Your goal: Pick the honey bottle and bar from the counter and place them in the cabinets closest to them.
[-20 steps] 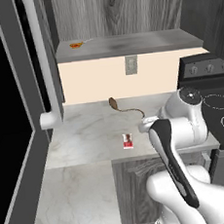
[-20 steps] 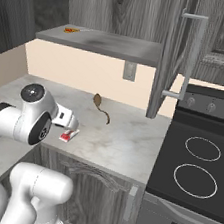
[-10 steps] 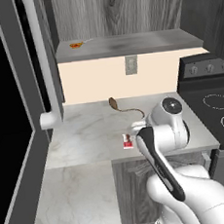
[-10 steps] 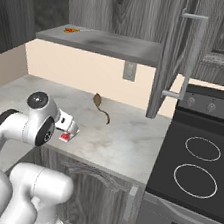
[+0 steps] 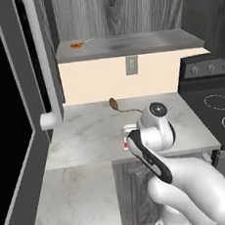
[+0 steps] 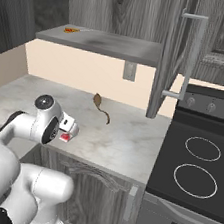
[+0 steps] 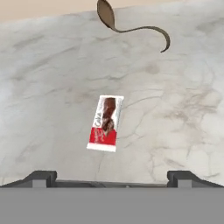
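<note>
While the gripper [image 7: 112, 177] is hovering over the counter [image 7: 48, 78] with its jaws standing fully apart and nothing between them, the bar [image 7: 105, 123] is lying flat on the marbled stone just ahead of the tips, at about 12 o'clock from the midpoint between them in the hand view, untouched. It is sitting near the counter's front edge, its long axis tilted slightly toward 1 o'clock, red end nearest the gripper and the darker printed end farther off. In the right base view the bar [image 6: 66, 137] is peeking out just beside the arm's wrist. I'm judging it as very light, thin and a bit crinkly, a wrapped packet that is likely flexing if pinched hard and sliding on the smooth stone if nudged from one side. Best hold is looking like across the short width at mid-length, fingers coming down at 3 and 9 o'clock of the wrapper, low enough to catch the thin edges; rolling the hand a little to square with the tilt would probably be helping. The brown long-tailed thing [image 7: 114, 19] is lying well apart at 12 o'clock near the backsplash, so it is not crowding the grasp. The honey bottle I can't be locating on the counter. The open cabinet shelf [image 5: 127, 44] is sitting above the counter, with the small orange honey bottle at its far left.
</note>
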Tool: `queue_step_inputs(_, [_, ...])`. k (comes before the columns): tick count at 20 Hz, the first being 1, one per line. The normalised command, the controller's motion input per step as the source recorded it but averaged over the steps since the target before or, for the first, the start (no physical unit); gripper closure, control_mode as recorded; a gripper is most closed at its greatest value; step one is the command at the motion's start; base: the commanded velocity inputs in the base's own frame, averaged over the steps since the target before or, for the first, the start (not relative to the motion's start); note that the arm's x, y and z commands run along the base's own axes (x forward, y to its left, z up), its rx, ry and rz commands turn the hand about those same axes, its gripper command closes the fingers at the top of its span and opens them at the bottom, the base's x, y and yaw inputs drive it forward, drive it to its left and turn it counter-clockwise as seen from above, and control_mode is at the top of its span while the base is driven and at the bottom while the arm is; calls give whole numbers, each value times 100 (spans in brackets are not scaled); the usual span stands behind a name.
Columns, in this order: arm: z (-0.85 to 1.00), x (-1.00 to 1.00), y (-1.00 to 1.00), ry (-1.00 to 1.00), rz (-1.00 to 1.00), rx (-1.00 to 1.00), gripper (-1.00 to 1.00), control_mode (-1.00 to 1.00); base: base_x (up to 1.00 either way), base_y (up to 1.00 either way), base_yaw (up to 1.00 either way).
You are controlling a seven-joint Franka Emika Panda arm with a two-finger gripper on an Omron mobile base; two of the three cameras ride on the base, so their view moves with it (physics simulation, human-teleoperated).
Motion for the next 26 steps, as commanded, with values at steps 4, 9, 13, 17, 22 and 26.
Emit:
queue_step_inputs(4, [-33,50,4,13,0,1,-100,-100,0,0,0])
queue_step_inputs(9, [-41,40,0,14,0,1,-100,-100,0,0,0])
queue_step_inputs(13, [-45,39,5,8,0,1,-100,-100,0,0,0])
queue_step_inputs(17, [-53,32,9,5,0,1,-100,-100,0,0,0])
queue_step_inputs(22, [-57,18,13,1,-1,1,-100,-100,0,0,0])
queue_step_inputs(26, [-48,8,8,0,-2,0,100,-100,0,0,0])
